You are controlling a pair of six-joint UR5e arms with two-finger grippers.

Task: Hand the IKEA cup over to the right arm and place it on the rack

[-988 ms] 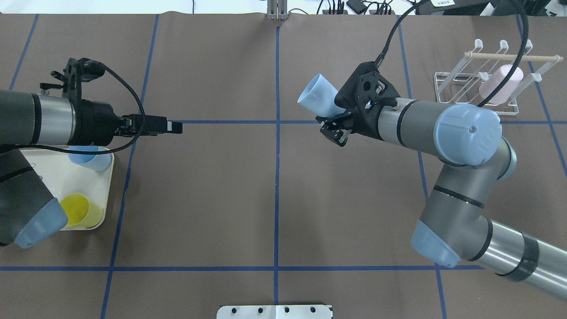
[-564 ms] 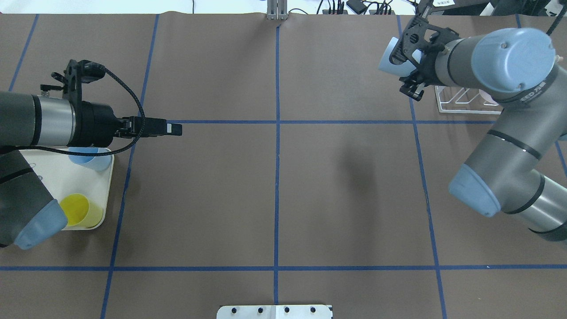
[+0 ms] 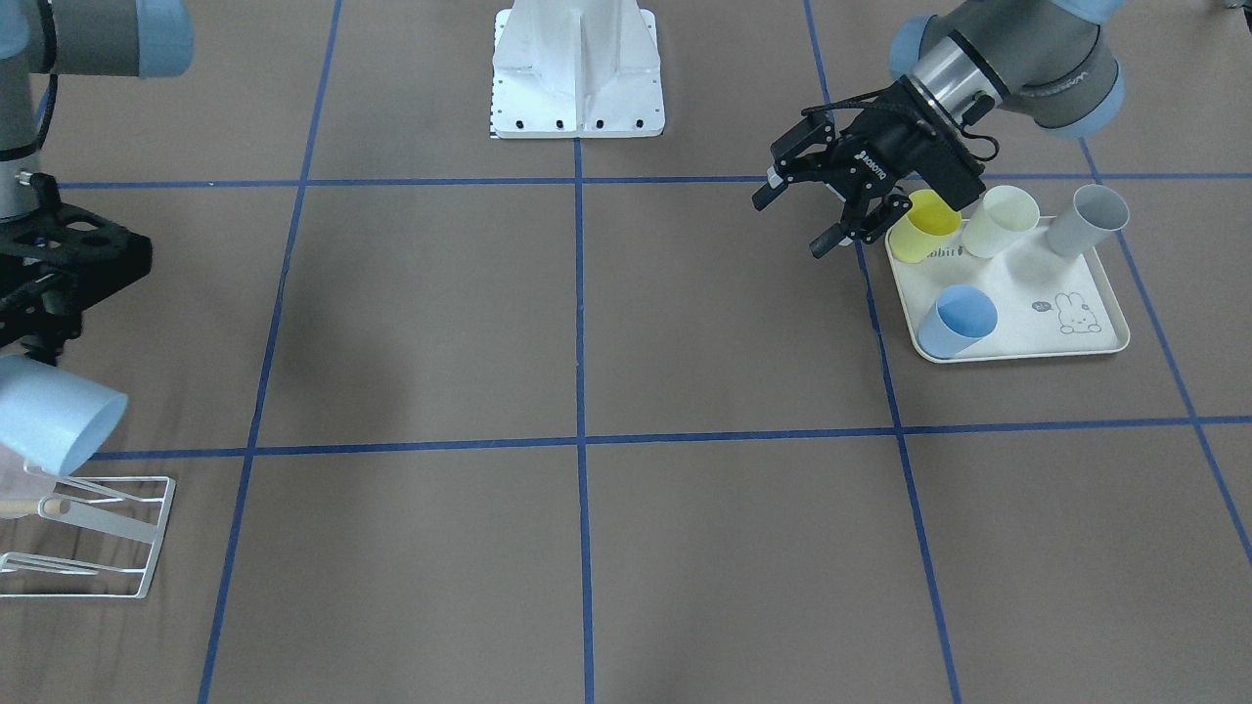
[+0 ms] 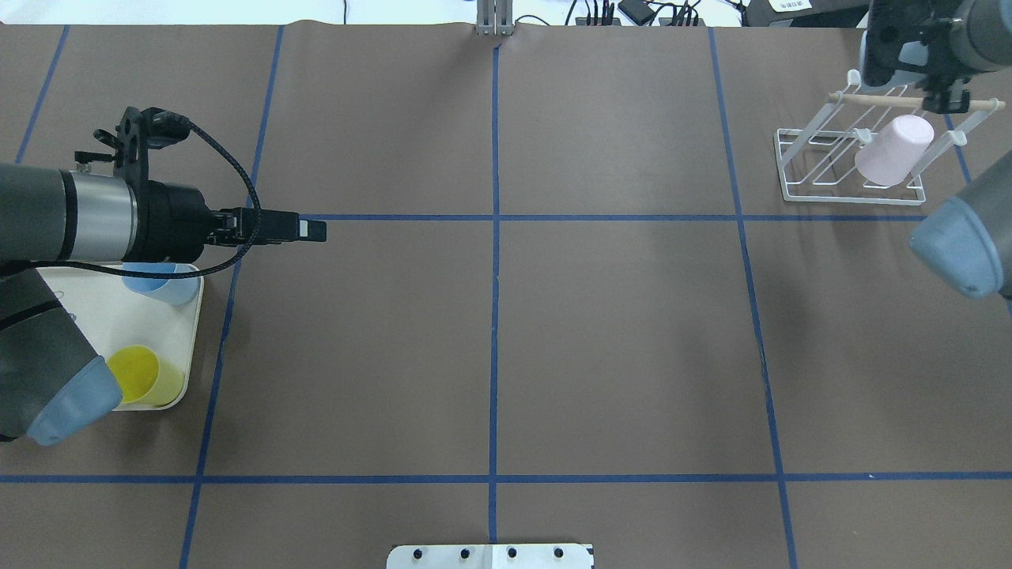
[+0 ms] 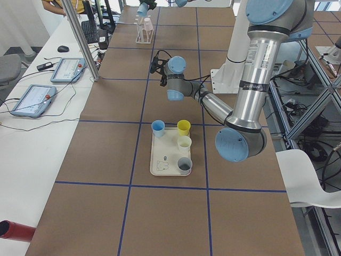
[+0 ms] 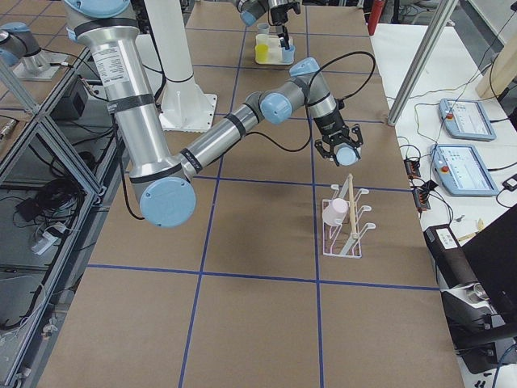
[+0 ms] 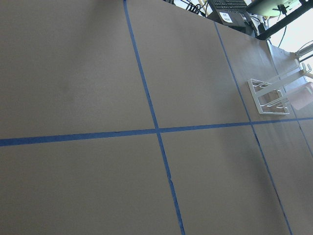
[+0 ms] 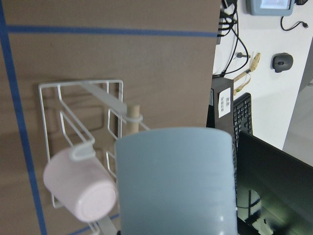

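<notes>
A table covered in brown paper [image 4: 617, 332] and marked into squares with blue tape, seen from above.

At the far left, the silver-grey left robot arm [image 4: 79, 225] reaches in level over the table. Its black two-finger left gripper [image 3: 794, 220] has its fingers spread wide apart and grips nothing. It hangs in the air just beside a cream rectangular tray printed with a rabbit [image 3: 1027, 288].

Four plastic cups stand upright on the tray: a yellow cup [image 3: 924, 227], a pale cream cup [image 3: 1000, 220], a grey cup [image 3: 1086, 220] and a blue cup [image 3: 959, 321].

At the far right, near the back edge of the table, stands a small white wire rack with slanted bars and a pale wooden rod [image 4: 791, 170]. A pale pink cup [image 4: 893, 150] hangs on it, tilted, mouth down.

The silver-grey right arm with light-blue joint caps [image 6: 218, 133] stretches out to this rack. Its black right gripper [image 3: 37, 342] is closed around the task's object, a light-blue plastic IKEA cup [image 3: 54, 416]. The cup is held in the air over the rack, tilted on its side. In the right wrist view it fills the lower frame, with the rack and pink cup beneath. Whether it touches the rack cannot be told.
</notes>
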